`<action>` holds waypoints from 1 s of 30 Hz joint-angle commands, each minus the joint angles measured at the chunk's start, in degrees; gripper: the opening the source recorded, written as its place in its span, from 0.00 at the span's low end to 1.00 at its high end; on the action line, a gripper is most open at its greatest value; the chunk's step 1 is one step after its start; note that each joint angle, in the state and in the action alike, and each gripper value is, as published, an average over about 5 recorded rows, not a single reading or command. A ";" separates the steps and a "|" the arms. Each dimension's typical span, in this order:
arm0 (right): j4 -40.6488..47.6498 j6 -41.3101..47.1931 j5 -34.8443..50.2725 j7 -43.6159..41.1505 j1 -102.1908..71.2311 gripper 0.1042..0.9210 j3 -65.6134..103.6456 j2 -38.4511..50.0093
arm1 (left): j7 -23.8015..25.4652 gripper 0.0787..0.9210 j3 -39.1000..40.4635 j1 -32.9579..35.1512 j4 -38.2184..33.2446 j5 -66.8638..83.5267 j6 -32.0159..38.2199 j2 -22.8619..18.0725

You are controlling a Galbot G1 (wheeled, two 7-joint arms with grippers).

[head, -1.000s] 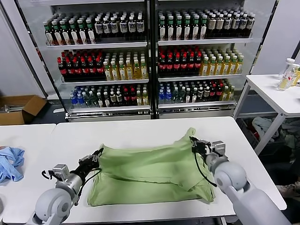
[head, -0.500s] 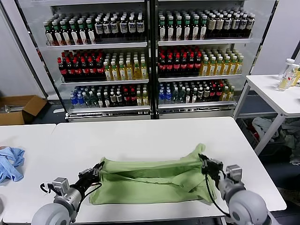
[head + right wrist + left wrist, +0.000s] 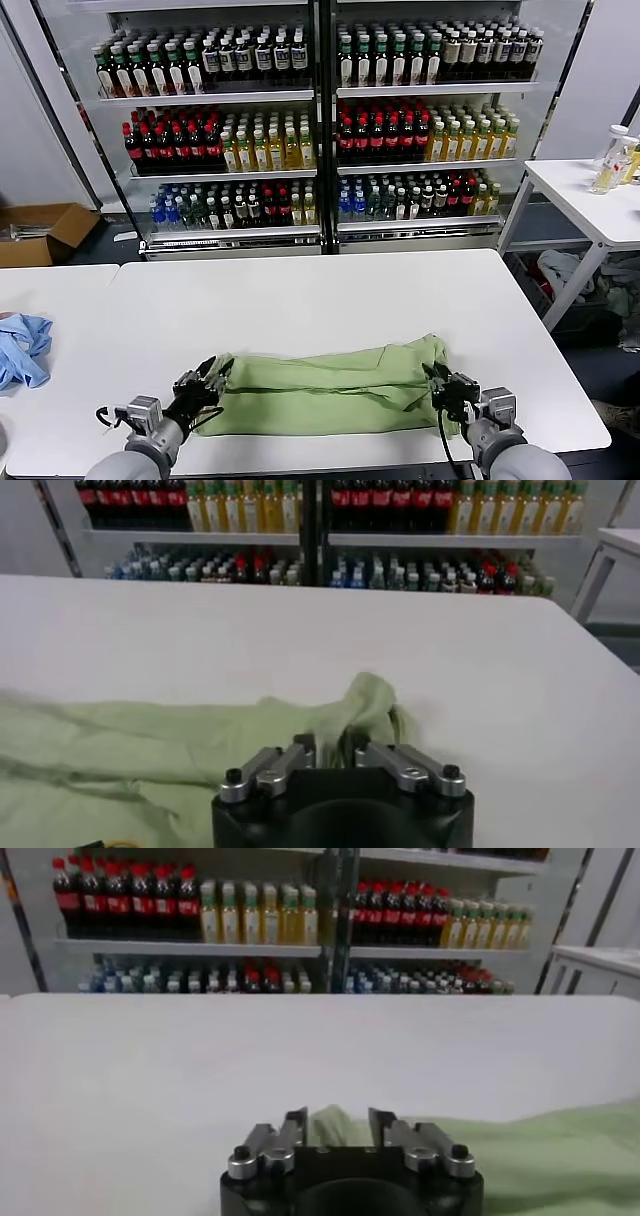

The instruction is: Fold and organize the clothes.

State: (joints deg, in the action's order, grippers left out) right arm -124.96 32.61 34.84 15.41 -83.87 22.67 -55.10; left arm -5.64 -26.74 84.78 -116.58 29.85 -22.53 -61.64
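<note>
The light green shirt (image 3: 320,385) lies as a long narrow folded band across the white table (image 3: 300,300), close to its front edge. My left gripper (image 3: 212,372) sits at the band's left end. In the left wrist view its jaws (image 3: 336,1116) stand apart, with a fold of the shirt (image 3: 560,1148) loose in the gap. My right gripper (image 3: 437,378) is at the band's right end. Its jaws (image 3: 332,742) are also parted, around a bunched corner of the shirt (image 3: 120,750). The printed graphic and collar buttons are hidden.
A light blue cloth (image 3: 22,345) lies at the far left of the table. Glass-door coolers full of bottles (image 3: 320,130) stand behind. A second white table (image 3: 590,200) is at the right, and a cardboard box (image 3: 40,230) sits on the floor at the left.
Both grippers pulled the shirt's far edge toward the front of the table, folding it into a narrow band, lowered to the tabletop, then parted their jaws and let go of the cloth.
</note>
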 commanded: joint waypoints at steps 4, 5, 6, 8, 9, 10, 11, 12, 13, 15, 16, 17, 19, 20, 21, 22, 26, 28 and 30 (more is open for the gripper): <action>-1.39 0.46 -1.41 0.16 -2.09 0.54 -0.29 -0.41 | -5.09 0.61 1.72 2.02 1.77 -14.01 0.55 -6.68; -1.37 0.46 -1.40 0.17 -2.02 0.58 -0.33 -0.36 | -5.42 0.65 1.82 2.01 2.06 -14.37 0.18 -7.03; -1.33 0.46 -1.38 0.17 -1.94 0.61 -0.35 -0.31 | -5.71 0.68 1.91 2.04 2.32 -14.66 -0.24 -7.32; -1.28 0.46 -1.31 0.19 -1.81 0.68 -0.34 -0.21 | -6.04 0.75 2.02 2.22 2.55 -14.89 -0.98 -7.69; -1.27 0.46 -1.27 0.19 -1.75 0.71 -0.31 -0.17 | -6.06 0.78 2.03 2.34 2.58 -14.89 -1.29 -7.80; -1.28 0.46 -1.23 0.19 -1.72 0.74 -0.28 -0.12 | -6.04 0.81 2.04 2.47 2.58 -14.84 -1.61 -7.87; -1.29 0.46 -1.19 0.19 -1.69 0.77 -0.25 -0.06 | -5.98 0.84 2.04 2.59 2.56 -14.76 -1.91 -7.92; -1.29 0.46 -1.15 0.18 -1.67 0.80 -0.23 -0.01 | -5.87 0.86 2.03 2.68 2.53 -14.60 -2.17 -7.96; -1.29 0.45 -1.11 0.18 -1.65 0.83 -0.22 0.04 | -5.71 0.87 2.01 2.74 2.49 -14.39 -2.38 -7.97; -1.28 0.45 -1.03 0.18 -1.54 0.86 -0.22 0.12 | -5.28 0.88 1.94 2.84 2.35 -13.56 -2.82 -7.97; -1.28 0.45 -0.99 0.18 -1.47 0.87 -0.22 0.16 | -5.06 0.88 1.86 2.86 2.28 -12.92 -3.03 -7.95; -1.28 0.45 -0.94 0.19 -1.38 0.88 -0.22 0.20 | -4.86 0.87 1.76 2.86 2.24 -12.19 -3.29 -7.93; -1.30 0.46 -0.83 0.19 -1.18 0.88 -0.21 0.31 | -4.35 0.84 1.49 2.82 2.26 -10.31 -3.88 -7.85; -1.31 0.45 -0.77 0.19 -1.09 0.88 -0.20 0.39 | -4.09 0.82 1.32 2.78 2.35 -9.20 -4.10 -7.80; -1.31 0.45 -0.72 0.19 -1.02 0.88 -0.18 0.46 | -3.83 0.79 1.13 2.72 2.47 -8.01 -4.34 -7.73; -1.31 0.46 -0.68 0.19 -0.96 0.88 -0.17 0.54 | -3.57 0.76 0.91 2.64 2.61 -6.74 -4.55 -7.67; -1.47 0.45 -0.51 0.22 -0.81 0.88 -0.03 0.84 | -2.79 0.61 -0.32 2.21 3.24 0.37 -5.31 -7.43; -1.59 0.43 -0.43 0.25 -0.74 0.88 0.04 0.99 | -2.58 0.55 -1.05 2.07 3.34 3.91 -5.60 -7.29; -1.71 0.38 -0.38 0.27 -0.65 0.88 0.10 1.19 | -2.42 0.48 -1.99 2.06 3.16 6.61 -5.76 -7.02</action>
State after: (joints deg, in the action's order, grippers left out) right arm -126.54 32.98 34.50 15.65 -84.47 22.77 -54.02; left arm -8.58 -26.65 86.64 -114.12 23.43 -26.57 -68.39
